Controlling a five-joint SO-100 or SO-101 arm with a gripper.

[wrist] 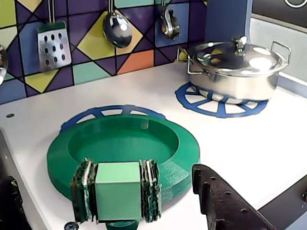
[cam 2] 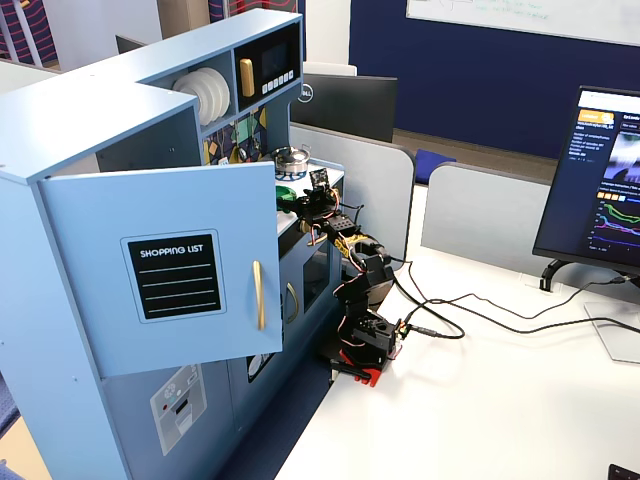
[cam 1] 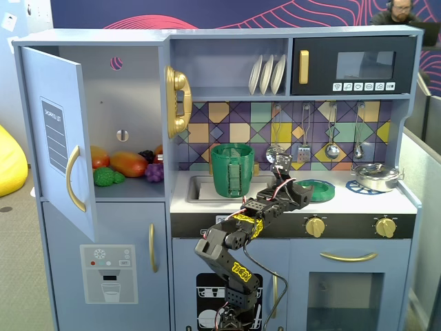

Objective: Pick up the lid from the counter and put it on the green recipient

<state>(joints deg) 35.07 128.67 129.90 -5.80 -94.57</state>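
The lid (wrist: 125,142), a flat green disc with a raised rim, lies on the white counter (wrist: 268,143) over a blue burner ring. Its light green tab (wrist: 117,189) with ribbed sides points toward me. My gripper (wrist: 115,206) is open, low at the lid's near edge. One black finger (wrist: 225,203) stands right of the tab, the other at the far left edge, and neither touches it. In a fixed view the gripper (cam 1: 300,193) partly covers the lid (cam 1: 324,192). The green recipient (cam 1: 233,169) stands upright in the sink, left of the gripper.
A silver lidded pan (wrist: 237,64) sits on the right burner ring, also visible in a fixed view (cam 1: 375,176). Utensils (wrist: 53,43) hang on the tiled back wall. The fridge door (cam 1: 58,138) stands open at the left. The arm's base (cam 2: 362,345) stands on a white desk.
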